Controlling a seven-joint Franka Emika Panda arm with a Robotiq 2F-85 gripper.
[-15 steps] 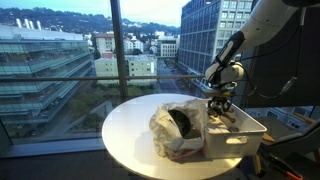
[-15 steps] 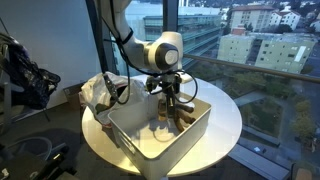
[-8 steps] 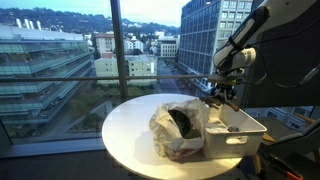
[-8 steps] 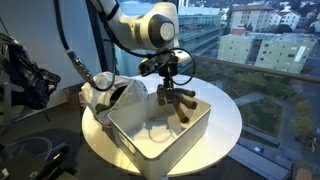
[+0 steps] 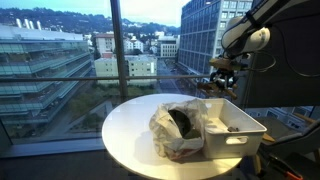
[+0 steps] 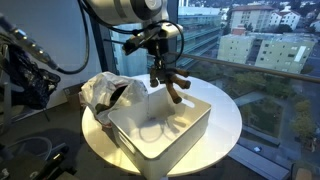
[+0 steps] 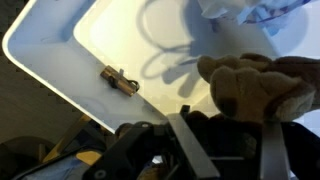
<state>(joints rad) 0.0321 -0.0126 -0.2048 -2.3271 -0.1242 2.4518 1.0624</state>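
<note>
My gripper (image 6: 161, 64) is shut on a brown plush toy (image 6: 173, 84) and holds it in the air above the white plastic bin (image 6: 150, 150) on the round white table (image 6: 226, 126). In an exterior view the gripper (image 5: 222, 72) hangs over the bin's far end (image 5: 245, 131) with the toy (image 5: 222, 84) dangling under it. In the wrist view the toy (image 7: 255, 85) sits between my fingers (image 7: 192, 142), with the bin floor (image 7: 110, 40) below. A small brown object (image 7: 120, 80) lies on the bin floor.
A crumpled clear plastic bag with something dark inside (image 5: 180, 128) lies on the table against the bin; it also shows in an exterior view (image 6: 105, 92). Large windows stand right behind the table. Dark equipment (image 6: 25, 75) stands beside the table.
My gripper has risen out of the bin with the brown plush toy in it, from near the rim to well above it.
</note>
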